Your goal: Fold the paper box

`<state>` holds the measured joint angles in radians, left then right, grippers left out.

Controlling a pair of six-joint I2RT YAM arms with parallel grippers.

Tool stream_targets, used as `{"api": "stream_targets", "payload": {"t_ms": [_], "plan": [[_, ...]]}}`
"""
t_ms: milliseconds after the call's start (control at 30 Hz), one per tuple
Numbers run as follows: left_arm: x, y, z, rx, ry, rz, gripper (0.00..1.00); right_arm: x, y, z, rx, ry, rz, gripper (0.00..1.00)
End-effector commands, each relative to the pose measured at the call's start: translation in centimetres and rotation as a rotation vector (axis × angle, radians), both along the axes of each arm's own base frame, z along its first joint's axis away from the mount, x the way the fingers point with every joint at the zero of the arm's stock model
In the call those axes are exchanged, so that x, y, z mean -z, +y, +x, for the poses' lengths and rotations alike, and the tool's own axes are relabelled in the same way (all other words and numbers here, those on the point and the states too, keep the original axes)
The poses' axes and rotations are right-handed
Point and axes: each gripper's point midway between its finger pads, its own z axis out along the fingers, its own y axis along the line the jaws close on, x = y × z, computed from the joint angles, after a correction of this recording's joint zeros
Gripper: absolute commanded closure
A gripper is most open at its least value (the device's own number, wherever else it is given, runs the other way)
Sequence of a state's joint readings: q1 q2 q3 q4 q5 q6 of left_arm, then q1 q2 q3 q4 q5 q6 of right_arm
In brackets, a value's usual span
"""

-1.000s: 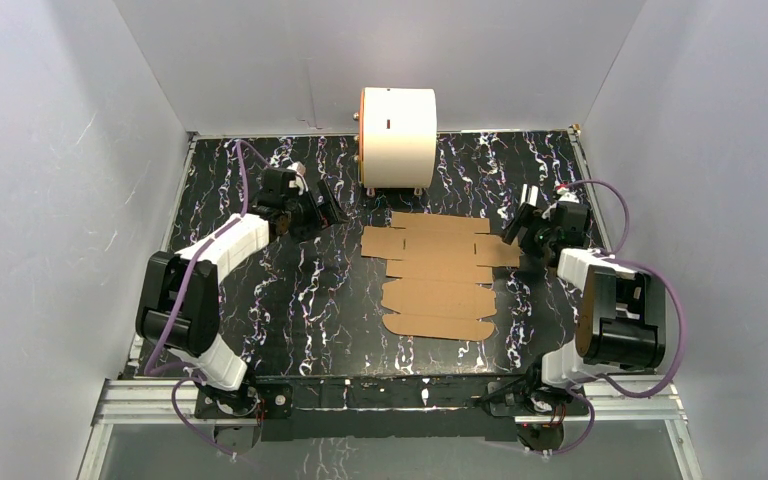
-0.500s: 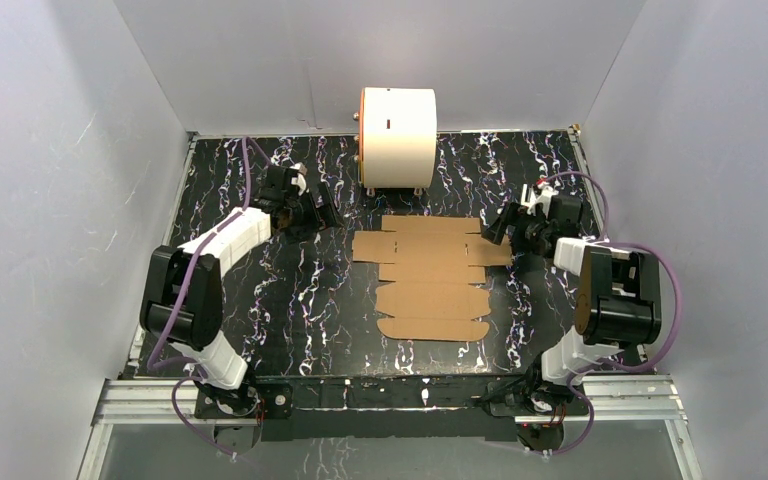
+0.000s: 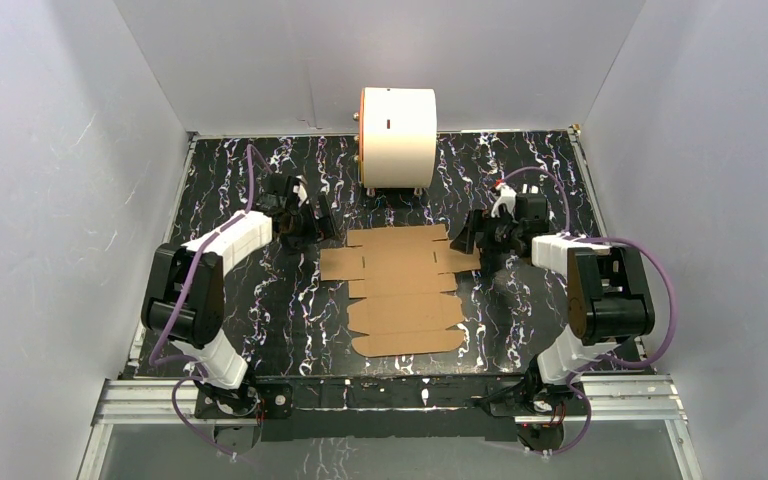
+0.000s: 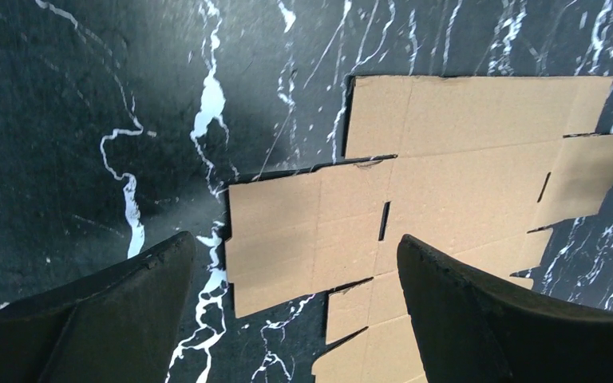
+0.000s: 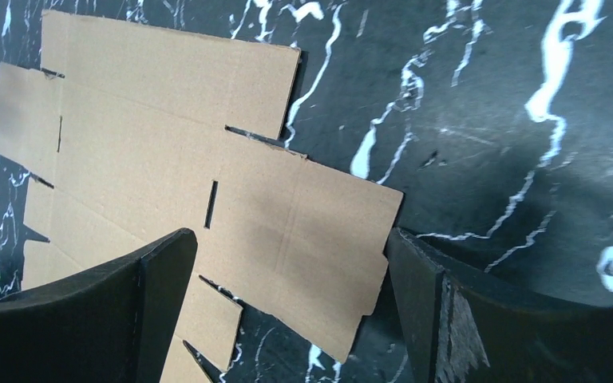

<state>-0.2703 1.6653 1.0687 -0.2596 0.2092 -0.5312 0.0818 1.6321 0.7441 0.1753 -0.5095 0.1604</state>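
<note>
The paper box [image 3: 400, 290] is a flat brown die-cut sheet with flaps and rounded tabs, lying on the black marbled table. My left gripper [image 3: 325, 222] is open at the sheet's far-left flap. In the left wrist view, the sheet [image 4: 447, 159] spreads beyond the open left gripper [image 4: 295, 243], whose fingers straddle a flap's corner. My right gripper [image 3: 463, 238] is open at the sheet's far-right flap. In the right wrist view, that flap of the sheet [image 5: 152, 136] lies between the fingers of the open right gripper [image 5: 291, 235]. Neither gripper holds anything.
A large white cylinder with an orange rim [image 3: 398, 135] stands at the back of the table, just beyond the sheet. Grey walls close in the table [image 3: 260, 300] on three sides. A metal rail [image 3: 380, 395] runs along the near edge.
The right gripper has swept leftward and the cardboard sheet has slid left and slightly nearer with it. The left gripper has shifted only a little.
</note>
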Motion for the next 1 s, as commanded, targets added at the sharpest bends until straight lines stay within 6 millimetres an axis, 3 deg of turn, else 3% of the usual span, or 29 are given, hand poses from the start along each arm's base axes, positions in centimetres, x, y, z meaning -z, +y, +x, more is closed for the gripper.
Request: {"api": "stream_targets", "payload": {"t_ms": [0,167,300,400,500,633,733,967], "plan": [[-0.3,0.4,-1.7,0.007,0.016,0.012,0.07,-0.9,1.6,-1.7,-0.036,0.014,0.031,0.02],[-1.0,1.2,-2.2,0.009,-0.008,0.042,0.07,-1.6,1.5,-2.2,0.016,0.002,0.005,0.01],[-2.7,2.7,-1.6,-0.022,-0.064,0.083,0.07,-4.6,0.4,-1.0,0.122,-0.093,-0.006,0.01],[-4.1,2.0,-0.8,-0.030,-0.098,0.018,0.08,-7.6,1.4,-0.2,0.101,-0.168,0.052,0.02],[-4.6,0.6,0.2,-0.037,-0.106,-0.062,0.08,-9.2,3.4,0.3,0.043,-0.199,0.113,0.01],[-3.8,-1.1,1.4,-0.045,-0.079,-0.149,0.09,-9.5,6.4,0.4,-0.019,-0.199,0.176,0.01],[-3.1,-1.9,2.0,-0.050,-0.054,-0.189,0.09,-9.1,7.5,0.8,-0.023,-0.198,0.197,0.02],[-2.1,-2.4,3.4,-0.051,-0.052,-0.203,0.09,-7.7,10.8,1.7,-0.061,-0.171,0.249,0.01]]}}
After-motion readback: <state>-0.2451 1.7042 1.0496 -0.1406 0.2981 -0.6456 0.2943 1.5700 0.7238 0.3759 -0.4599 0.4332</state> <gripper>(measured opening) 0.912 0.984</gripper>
